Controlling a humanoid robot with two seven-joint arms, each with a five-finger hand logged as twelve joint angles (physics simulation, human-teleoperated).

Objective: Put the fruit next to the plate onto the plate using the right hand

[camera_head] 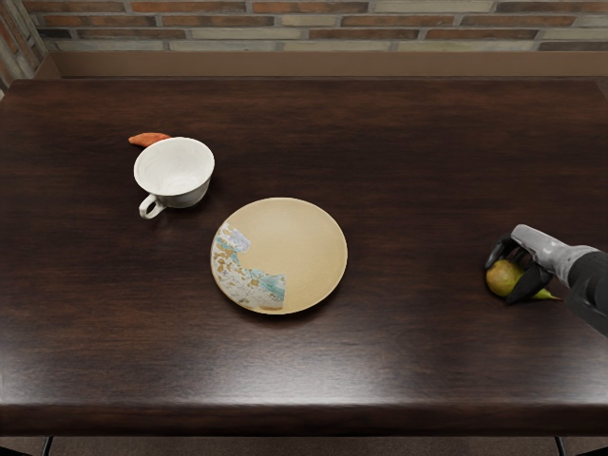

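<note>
Dark brown wood with a faint sheen makes up the desk (399, 361), whose front edge runs along the bottom of the head view. Near the right edge, the right robot hand (521, 266) comes in on a grey forearm, and its black fingers (527, 283) are curled down around the fruit (503, 277), grasping it. The fruit is small and yellow-green, rounded like a pear, smooth-skinned, with a greenish tip poking out on the side towards the wrist. It is low against the desk (whether it rests on the wood or is just clear of it cannot be told) and well apart from the plate (304, 237), to that plate's right.

The plate lies flat near the middle of the desk. It is a round tan dish with a patch of blue, white and ochre pattern on its left and lower part, and nothing lies on it.

Farther back and to the left stands a white cup (174, 169), upright, its handle pointing towards the front left. Just behind its rim lies a small orange-red object (149, 139). Beyond the desk's far edge runs a brick wall (304, 24).
</note>
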